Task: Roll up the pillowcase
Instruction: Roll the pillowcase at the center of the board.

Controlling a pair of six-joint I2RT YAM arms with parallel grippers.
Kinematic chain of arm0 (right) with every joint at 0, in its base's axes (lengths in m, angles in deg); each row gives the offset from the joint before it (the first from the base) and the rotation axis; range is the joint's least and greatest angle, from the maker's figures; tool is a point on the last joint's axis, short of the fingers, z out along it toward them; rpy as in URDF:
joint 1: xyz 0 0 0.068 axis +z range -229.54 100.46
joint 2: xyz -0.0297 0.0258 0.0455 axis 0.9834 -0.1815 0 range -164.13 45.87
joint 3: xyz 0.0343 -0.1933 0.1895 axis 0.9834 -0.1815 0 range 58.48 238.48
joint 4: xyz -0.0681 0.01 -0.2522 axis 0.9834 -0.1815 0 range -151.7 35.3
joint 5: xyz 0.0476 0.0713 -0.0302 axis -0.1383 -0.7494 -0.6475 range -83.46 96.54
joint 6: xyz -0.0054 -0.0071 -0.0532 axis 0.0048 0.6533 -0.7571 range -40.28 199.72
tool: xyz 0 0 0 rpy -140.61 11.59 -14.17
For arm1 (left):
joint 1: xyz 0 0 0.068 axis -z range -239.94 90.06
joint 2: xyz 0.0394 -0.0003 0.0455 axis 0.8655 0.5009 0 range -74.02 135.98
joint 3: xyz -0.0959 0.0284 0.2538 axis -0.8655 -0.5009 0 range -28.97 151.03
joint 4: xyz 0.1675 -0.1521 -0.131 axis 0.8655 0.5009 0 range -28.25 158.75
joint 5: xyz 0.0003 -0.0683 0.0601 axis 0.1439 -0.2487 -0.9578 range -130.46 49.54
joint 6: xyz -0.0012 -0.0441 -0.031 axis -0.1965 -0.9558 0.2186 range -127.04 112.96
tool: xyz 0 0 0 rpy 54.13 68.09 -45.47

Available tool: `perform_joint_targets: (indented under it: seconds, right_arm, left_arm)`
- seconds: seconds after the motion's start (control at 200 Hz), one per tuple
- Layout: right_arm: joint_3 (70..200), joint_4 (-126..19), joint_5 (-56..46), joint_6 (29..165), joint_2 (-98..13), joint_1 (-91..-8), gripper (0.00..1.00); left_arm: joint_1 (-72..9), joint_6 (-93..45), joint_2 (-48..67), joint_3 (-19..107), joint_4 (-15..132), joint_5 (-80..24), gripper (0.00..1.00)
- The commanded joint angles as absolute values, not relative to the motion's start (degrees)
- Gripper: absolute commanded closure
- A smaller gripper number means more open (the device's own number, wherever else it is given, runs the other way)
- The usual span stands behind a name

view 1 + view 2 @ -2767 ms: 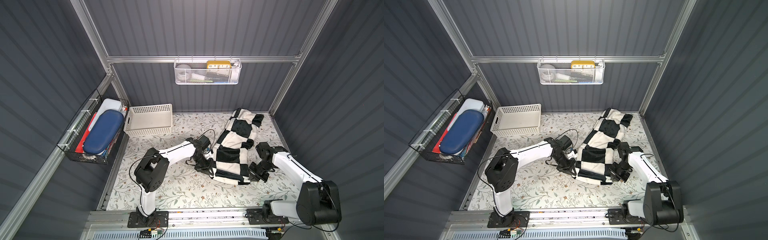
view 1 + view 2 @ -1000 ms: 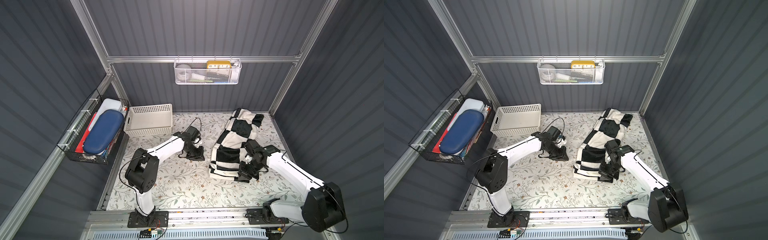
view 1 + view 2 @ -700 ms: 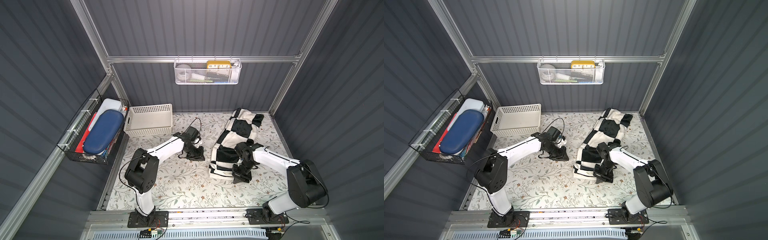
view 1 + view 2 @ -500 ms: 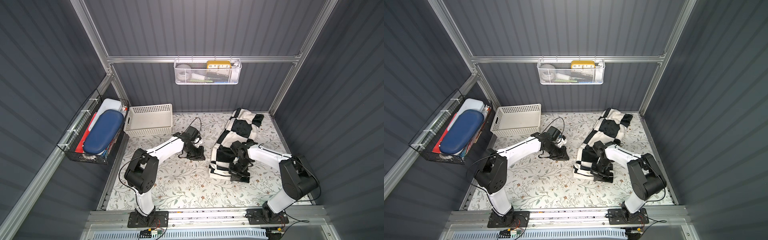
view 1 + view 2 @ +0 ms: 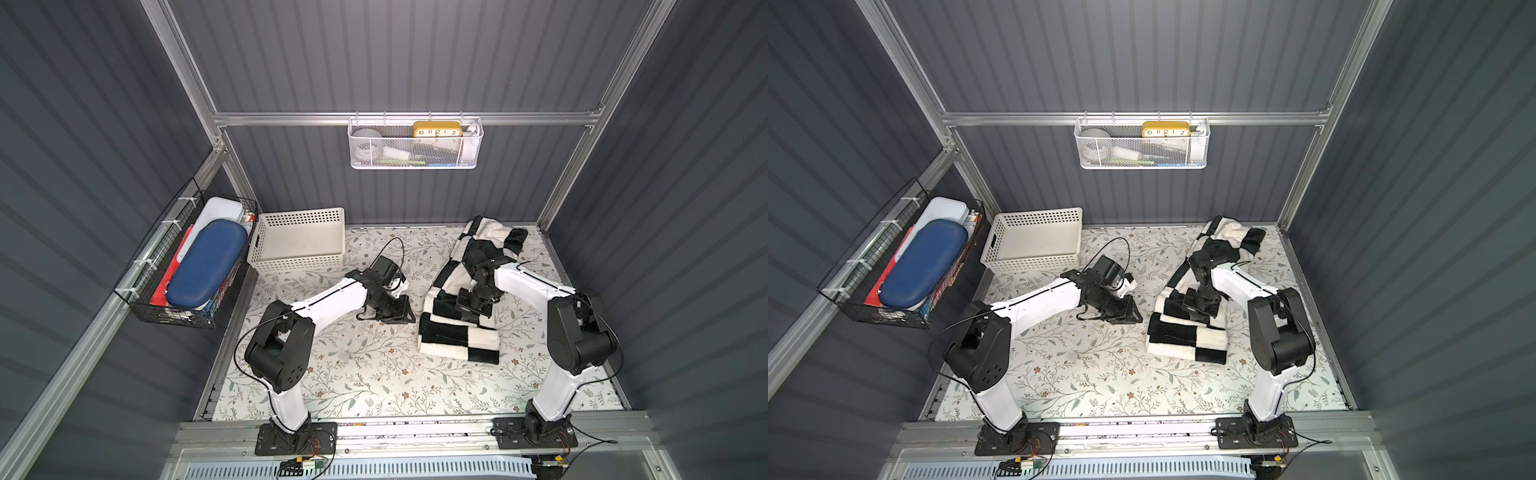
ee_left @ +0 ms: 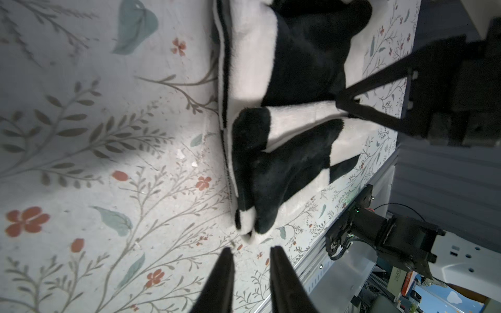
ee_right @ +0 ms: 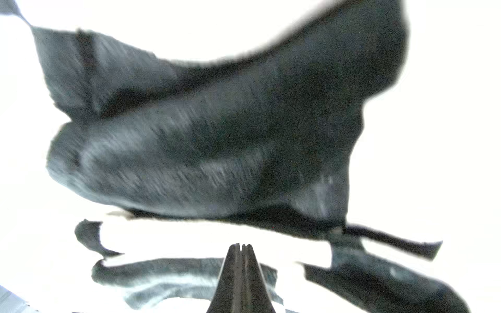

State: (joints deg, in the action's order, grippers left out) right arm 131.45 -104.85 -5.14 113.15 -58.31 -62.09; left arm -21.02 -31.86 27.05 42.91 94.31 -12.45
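Swung inward since earlier, the right claw (image 7: 240,246) is seen shut over the pillowcase (image 5: 457,343), laid right of centre on the table (image 5: 365,374) with only its lower end folded, while the left claw (image 6: 250,248) is held narrowly parted and empty, and most rolling is judged undone.

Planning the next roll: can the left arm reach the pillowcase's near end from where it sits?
Probably yes. The left gripper sits beside the pillowcase, jaws slightly apart, with only bare table cover between them. The right gripper is farther up the cloth.

White perforated basket (image 5: 297,260) on floral table cover (image 5: 374,374).
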Motion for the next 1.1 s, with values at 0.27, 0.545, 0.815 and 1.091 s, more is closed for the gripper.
perform_joint_targets:
  seconds: [0.27, 0.545, 0.815, 1.091]
  right_arm:
    - [126.7, -108.0, -5.2, 111.4, -51.5, -62.5, 1.0]
    - [125.6, -106.1, -4.7, 109.2, -52.1, -63.4, 0.77]
    - [123.9, -106.2, -2.7, 108.1, -47.3, -67.8, 0.73]
    - [122.0, -106.3, -2.3, 108.0, -42.5, -70.1, 0.78]
  left_arm:
    - [-16.0, -54.1, 13.0, 23.3, 81.6, -3.1, 0.41]
    - [-15.6, -67.1, 18.6, 15.6, 61.2, -3.6, 0.04]
    - [-13.8, -80.5, 23.7, 13.9, 59.8, -10.1, 0.02]
    - [-13.8, -78.5, 31.2, 23.0, 65.3, -17.2, 0.1]
